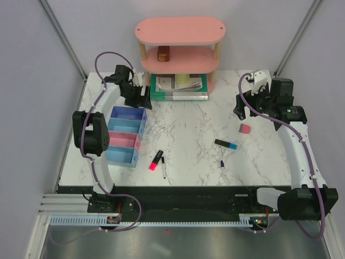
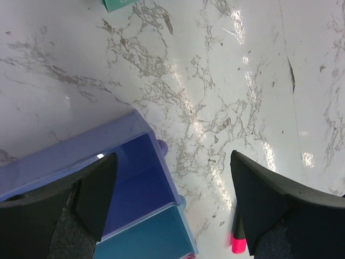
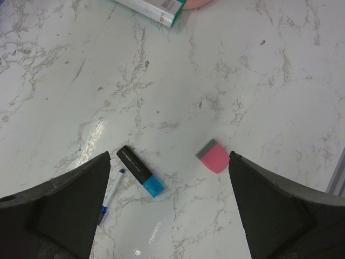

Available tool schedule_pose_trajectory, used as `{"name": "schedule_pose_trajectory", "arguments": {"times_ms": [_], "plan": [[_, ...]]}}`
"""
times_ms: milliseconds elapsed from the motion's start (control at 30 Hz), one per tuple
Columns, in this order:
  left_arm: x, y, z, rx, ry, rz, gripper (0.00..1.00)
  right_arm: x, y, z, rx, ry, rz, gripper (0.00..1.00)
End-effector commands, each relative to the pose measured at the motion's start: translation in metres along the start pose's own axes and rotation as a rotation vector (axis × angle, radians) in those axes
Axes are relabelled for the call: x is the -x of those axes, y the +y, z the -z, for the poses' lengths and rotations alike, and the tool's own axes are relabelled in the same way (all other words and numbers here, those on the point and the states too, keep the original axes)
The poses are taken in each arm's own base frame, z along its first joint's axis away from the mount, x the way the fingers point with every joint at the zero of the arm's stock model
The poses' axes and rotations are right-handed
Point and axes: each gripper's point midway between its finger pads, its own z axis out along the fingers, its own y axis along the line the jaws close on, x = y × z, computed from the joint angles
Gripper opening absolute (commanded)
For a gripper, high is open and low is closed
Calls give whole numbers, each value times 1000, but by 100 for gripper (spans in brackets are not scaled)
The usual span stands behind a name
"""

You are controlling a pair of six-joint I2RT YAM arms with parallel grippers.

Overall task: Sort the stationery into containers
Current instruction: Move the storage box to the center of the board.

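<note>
1. Top external view: my left hand point(image 1: 144, 100) hangs released at 11 o'clock of the counter point(image 1: 194, 121), over the far end of the containers point(image 1: 129, 107). My right hand point(image 1: 241, 110) is spread wide at 3 o'clock. Neither grips anything.
2. All the stationery I can find lies loose on the counter. The pink eraser point(image 1: 245, 129) sits at 6 o'clock of the right hand. The black-and-blue highlighter point(image 1: 226, 144) and a thin pen point(image 1: 221, 159) lie near each other at 5 o'clock of centre. The pink highlighter point(image 1: 156, 160) and the second pen point(image 1: 163, 167) lie just beside each other at 7 o'clock, near the closest tray.
3. I judge the paired items the main risk. Closing on one highlighter could catch or roll its neighbouring pen.
4. The eraser is low and flat, so fingers landing off-centre may skid it across the slick marble instead of lifting it.
5. On the left wrist camera the fingers straddle a corner of the purple-blue tray point(image 2: 81, 151). A straight descent could strike that wall and shove the joined row.
6. The left wrist view shows only the pink highlighter's tip beside a finger. The right wrist view hides part of the thin pen behind a finger. My left arm covers the trays' 9 o'clock ends in the top view. I find no tape roll in any view, and I cannot judge either hand's exact height.
</note>
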Motion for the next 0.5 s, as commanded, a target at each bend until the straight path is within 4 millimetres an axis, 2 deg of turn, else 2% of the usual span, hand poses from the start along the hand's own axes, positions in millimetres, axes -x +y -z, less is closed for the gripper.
{"name": "schedule_pose_trajectory", "arguments": {"times_ms": [0, 233, 467], "plan": [[11, -3, -11, -13, -14, -57, 91, 6, -2, -3, 8, -17, 20, 98], [9, -11, -28, -31, 16, -77, 91, 6, -2, -5, 11, -15, 19, 98], [7, -32, -42, -78, 35, -109, 91, 5, -2, -5, 10, -13, 18, 98]]}}
